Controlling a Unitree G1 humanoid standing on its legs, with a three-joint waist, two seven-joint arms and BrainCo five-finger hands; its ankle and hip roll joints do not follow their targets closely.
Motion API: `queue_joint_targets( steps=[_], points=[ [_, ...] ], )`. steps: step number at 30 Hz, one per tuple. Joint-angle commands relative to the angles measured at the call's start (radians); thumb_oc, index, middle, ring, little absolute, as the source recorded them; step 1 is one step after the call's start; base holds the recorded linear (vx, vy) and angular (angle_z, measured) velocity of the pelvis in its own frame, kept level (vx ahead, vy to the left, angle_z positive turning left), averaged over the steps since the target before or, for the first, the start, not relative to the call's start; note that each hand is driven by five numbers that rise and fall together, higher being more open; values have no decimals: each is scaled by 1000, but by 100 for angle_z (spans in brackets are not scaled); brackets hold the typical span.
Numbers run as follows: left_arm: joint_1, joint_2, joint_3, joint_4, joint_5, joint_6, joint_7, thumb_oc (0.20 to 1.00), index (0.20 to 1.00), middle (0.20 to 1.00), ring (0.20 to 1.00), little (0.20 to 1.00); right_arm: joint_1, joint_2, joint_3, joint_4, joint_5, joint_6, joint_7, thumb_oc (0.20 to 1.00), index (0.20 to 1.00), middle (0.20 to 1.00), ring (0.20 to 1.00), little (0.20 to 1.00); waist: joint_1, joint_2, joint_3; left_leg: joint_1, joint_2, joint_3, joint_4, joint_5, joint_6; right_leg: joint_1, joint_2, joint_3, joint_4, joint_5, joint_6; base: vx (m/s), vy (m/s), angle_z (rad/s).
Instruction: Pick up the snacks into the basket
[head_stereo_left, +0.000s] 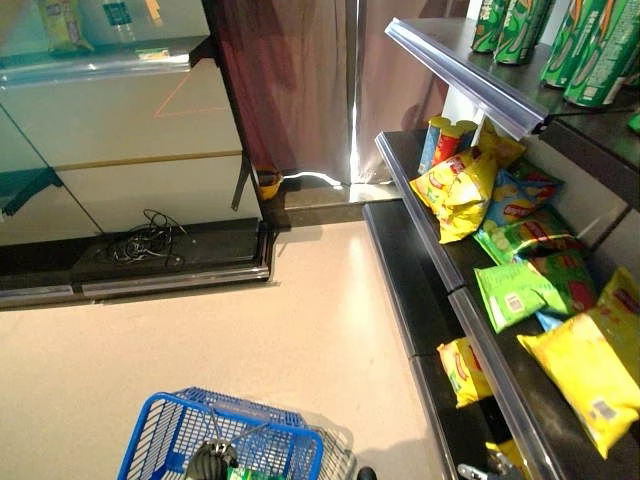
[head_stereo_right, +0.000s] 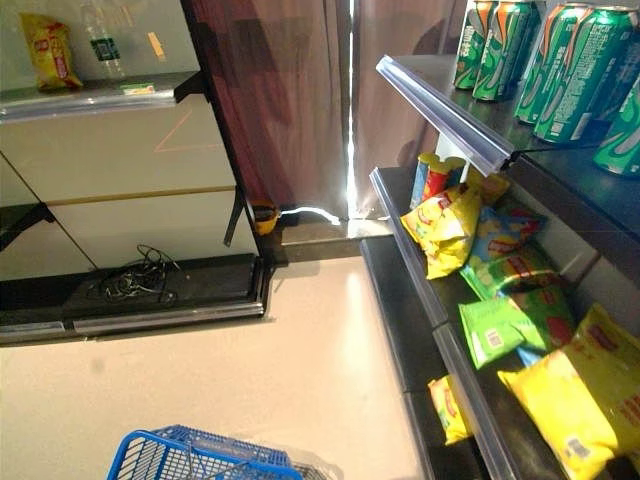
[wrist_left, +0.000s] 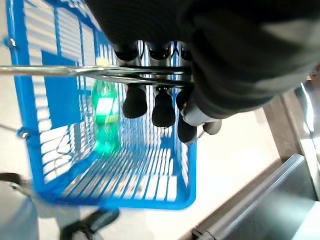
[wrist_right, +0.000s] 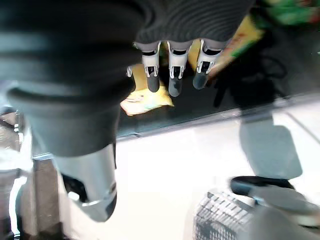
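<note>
My left hand (wrist_left: 165, 95) has its fingers curled round the wire handle (wrist_left: 75, 71) of the blue basket (wrist_left: 30, 125) — a green bottle (wrist_left: 105, 117) lies lengthwise inside. My right hand (wrist_right: 172, 70) is moving with its fingers spread, holding nothing. Snack bags (head_stereo_left: 580, 370) lie along the shelf (head_stereo_left: 480, 330) edge.

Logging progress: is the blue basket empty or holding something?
Holding something: a green bottle lies inside the blue basket, whose wire handle the left hand grips.
</note>
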Motion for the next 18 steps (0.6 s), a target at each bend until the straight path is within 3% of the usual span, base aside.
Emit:
queue_joint_targets(
  steps=[1, 3, 6, 7, 8, 11, 14, 16, 18],
  points=[
    [-118, 34, 57, -127, -15, -92, 28, 200, 200, 200, 200, 200, -32, -56, 25, -52, 4, -33, -22, 1000, 1000, 1000, 1000, 1000, 17, -55, 37, 6, -4, 172, -33, 273, 59, 15, -89, 47, -72, 49, 159, 338, -213, 13],
    [-95, 24, 59, -134, -14, -89, 27, 200, 200, 200, 200, 200, -36, -58, 23, -41, -5, -28, -31, 1000, 1000, 1000, 1000, 1000, 44, -58, 38, -67, -20, 199, -69, 201, 93, 66, -72, 82, -86, 30, 154, 408, -185, -20],
    [-69, 26, 72, -149, -15, -90, 33, 200, 200, 200, 200, 200, -45, -49, 26, -40, -8, -28, -29, 1000, 1000, 1000, 1000, 1000, 70, -70, 29, -162, 13, 238, -242, 129, 135, 121, -65, 111, -90, -1, 161, 333, -60, -15],
    [-68, 26, 72, -150, -15, -90, 33, 200, 200, 200, 200, 200, -45, -49, 26, -40, -8, -28, -29, 1000, 1000, 1000, 1000, 1000, 76, -71, 37, -151, 16, 243, -241, 123, 136, 130, -64, 116, -89, -5, 161, 466, 40, -45],
    [-32, 23, 90, -159, -8, -86, 43, 200, 200, 200, 200, 200, -60, -44, 44, -27, -35, -27, -28, 1000, 1000, 1000, 1000, 1000, 123, -50, 38, -144, 5, 152, -456, 126, 141, 168, -24, 160, -59, -43, 169, 467, 75, -58],
    [-17, 37, 102, -164, 11, -85, 44, 200, 200, 200, 200, 200, -69, -52, 57, -37, -59, -27, -21, 1000, 1000, 1000, 1000, 1000, 163, -43, 39, -158, 28, -5, -524, 172, 118, 217, -11, 248, -16, -83, 178, 416, 95, -139],
    [-14, 42, 103, -161, 8, -84, 35, 200, 200, 200, 200, 200, -62, -60, 54, -37, -73, -22, -8, 1000, 1000, 1000, 1000, 1000, 157, -39, 29, -124, 37, -38, -548, 155, 110, 228, -21, 286, -8, -98, 183, 233, 170, -115],
    [-16, 46, 97, -162, 14, -84, 31, 200, 200, 200, 200, 200, -55, -63, 48, -49, -81, -21, -5, 1000, 1000, 1000, 1000, 1000, 151, -41, 24, -113, 36, -26, -560, 149, 116, 229, -34, 293, -15, -94, 193, 128, 185, -125],
    [-30, 56, 90, -162, 27, -87, 33, 200, 200, 200, 200, 200, -43, -58, 29, -87, -77, -22, -13, 1000, 1000, 1000, 1000, 1000, 126, -50, 15, -100, 29, 32, -561, 119, 138, 215, -71, 320, -28, -72, 226, 99, 277, -76]
  ],
)
